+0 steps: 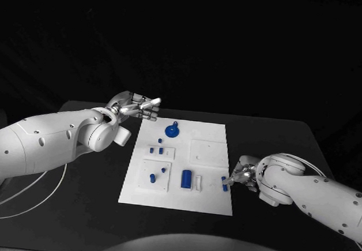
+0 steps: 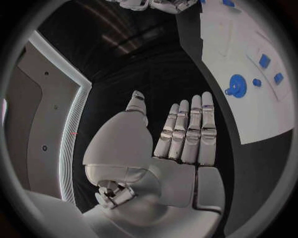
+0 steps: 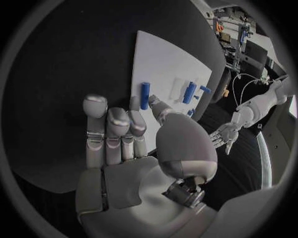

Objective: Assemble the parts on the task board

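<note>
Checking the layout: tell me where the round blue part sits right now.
In the head view, the round blue part lies at the task board's far edge, toward the left, just to the right of the left robot hand.

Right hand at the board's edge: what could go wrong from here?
1. The right hand sits at the task board edge beside a small blue part; whether it pinches that part is unclear, so a loose contact could drop or flick it off the edge.
2. Pushing sideways there may slide the board.
3. The left hand hovers open off the far corner near the round blue part, bracing nothing.
</note>
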Controlling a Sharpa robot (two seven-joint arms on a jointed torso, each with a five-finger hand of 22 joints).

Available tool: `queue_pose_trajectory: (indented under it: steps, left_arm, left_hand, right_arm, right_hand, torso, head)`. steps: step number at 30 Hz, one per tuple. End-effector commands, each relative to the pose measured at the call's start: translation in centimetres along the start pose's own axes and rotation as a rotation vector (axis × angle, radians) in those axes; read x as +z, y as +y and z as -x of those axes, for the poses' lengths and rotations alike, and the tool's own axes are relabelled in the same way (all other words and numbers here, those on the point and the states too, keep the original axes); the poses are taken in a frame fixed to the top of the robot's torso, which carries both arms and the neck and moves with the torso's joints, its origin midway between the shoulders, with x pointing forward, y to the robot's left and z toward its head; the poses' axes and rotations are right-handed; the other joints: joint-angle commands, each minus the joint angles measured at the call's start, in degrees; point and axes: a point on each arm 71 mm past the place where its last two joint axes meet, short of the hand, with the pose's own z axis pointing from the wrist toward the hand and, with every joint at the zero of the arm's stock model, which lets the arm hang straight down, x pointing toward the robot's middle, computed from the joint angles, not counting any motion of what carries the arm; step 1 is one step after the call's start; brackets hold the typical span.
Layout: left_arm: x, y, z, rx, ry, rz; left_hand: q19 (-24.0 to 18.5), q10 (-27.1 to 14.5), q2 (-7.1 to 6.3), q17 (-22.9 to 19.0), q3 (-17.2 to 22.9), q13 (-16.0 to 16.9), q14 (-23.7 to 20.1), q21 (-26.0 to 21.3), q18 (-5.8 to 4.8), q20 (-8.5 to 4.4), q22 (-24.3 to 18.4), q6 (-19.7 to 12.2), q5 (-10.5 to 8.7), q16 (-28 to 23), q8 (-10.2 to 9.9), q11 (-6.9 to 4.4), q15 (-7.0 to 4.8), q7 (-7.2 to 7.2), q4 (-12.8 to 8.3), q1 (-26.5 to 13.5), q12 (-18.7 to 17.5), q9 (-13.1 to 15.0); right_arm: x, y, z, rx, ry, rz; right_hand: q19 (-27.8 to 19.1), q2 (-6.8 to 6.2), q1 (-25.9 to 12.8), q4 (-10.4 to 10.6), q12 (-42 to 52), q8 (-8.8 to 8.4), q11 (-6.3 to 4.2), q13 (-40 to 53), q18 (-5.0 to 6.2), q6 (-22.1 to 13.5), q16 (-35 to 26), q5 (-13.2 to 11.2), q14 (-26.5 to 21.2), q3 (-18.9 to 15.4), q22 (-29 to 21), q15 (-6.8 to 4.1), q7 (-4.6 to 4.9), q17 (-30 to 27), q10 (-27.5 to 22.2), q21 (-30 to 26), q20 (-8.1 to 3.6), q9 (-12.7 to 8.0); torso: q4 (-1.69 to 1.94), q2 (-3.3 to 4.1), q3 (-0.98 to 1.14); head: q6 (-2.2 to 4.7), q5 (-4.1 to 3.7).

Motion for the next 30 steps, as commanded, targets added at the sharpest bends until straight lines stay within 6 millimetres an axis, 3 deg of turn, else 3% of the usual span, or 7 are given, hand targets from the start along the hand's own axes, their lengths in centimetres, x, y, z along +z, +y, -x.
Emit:
queue_pose_trajectory:
  steps: [1,11,22,30]
  left_arm:
    - [0.1,-0.1,-0.3,-0.004,0.014,-0.012]
    - [0.1,-0.1,-0.3,-0.006,0.020,-0.007]
    - [0.1,0.0,-0.5,-0.011,0.032,-0.004]
    - [0.1,0.0,-0.6,-0.014,0.040,-0.002]
  left_hand:
    - [-0.22,0.12,0.42,-0.02,0.07,0.01,-0.10,-0.10,-0.09,0.13,-0.07,0.08,-0.11,0.00,-0.07,0.04,-0.03,-0.03,0.12,-0.37,-0.18,0.05]
    - [-0.22,0.09,0.37,-0.02,0.08,0.01,-0.11,-0.09,-0.08,0.13,-0.06,0.02,-0.12,0.00,-0.07,0.05,-0.03,-0.01,0.25,-0.43,-0.18,0.06]
    - [-0.21,0.08,0.58,-0.02,0.11,0.01,-0.13,-0.08,-0.08,0.13,-0.06,-0.03,-0.12,0.00,-0.08,0.05,-0.02,-0.01,0.49,-0.63,-0.17,0.05]
    - [-0.23,0.01,0.69,-0.01,0.02,0.01,-0.13,-0.09,-0.08,0.14,-0.07,-0.06,-0.12,0.01,-0.06,0.08,-0.02,0.01,0.49,-0.73,-0.18,0.06]
  right_arm:
    - [0.1,0.1,-0.3,-0.033,-0.001,-0.013]
    - [0.5,0.8,-1.3,-0.064,0.011,-0.007]
    - [0.9,0.8,-2.4,-0.155,0.024,-0.038]
    - [1.5,1.9,-2.9,-0.189,-0.008,-0.038]
  right_hand:
    - [2.76,-0.67,-0.12,0.58,-0.27,-0.10,0.48,2.76,0.27,-0.36,0.21,-0.40,0.16,-0.01,0.01,0.28,0.02,0.00,-0.06,0.04,0.28,0.10]
    - [2.77,-0.79,0.20,0.97,-0.32,-0.11,0.46,2.77,0.23,-0.39,0.21,-0.51,0.15,0.13,0.03,0.26,0.02,0.04,-0.06,0.04,0.25,0.21]
    - [2.70,-0.44,0.37,-0.30,-0.69,-0.14,0.55,2.67,0.20,-0.75,0.04,-0.09,0.13,0.74,0.09,0.37,0.09,-0.02,-0.34,-0.12,0.36,-0.02]
    - [2.74,-0.42,-0.12,-1.46,-0.78,-0.14,0.64,2.61,0.29,-1.40,-0.07,-0.02,0.11,3.41,0.25,0.38,0.29,-0.06,-0.51,-0.37,0.38,-0.81]
  torso:
    - [-0.01,-0.03,0.00]
    - [0.01,0.00,-0.01]
    - [-0.02,-0.08,-0.05]
    - [0.04,0.03,0.04]
  head:
    - [-0.10,0.04]
    - [-0.30,0.09]
    - [-0.39,0.04]
    - [-0.31,0.00]
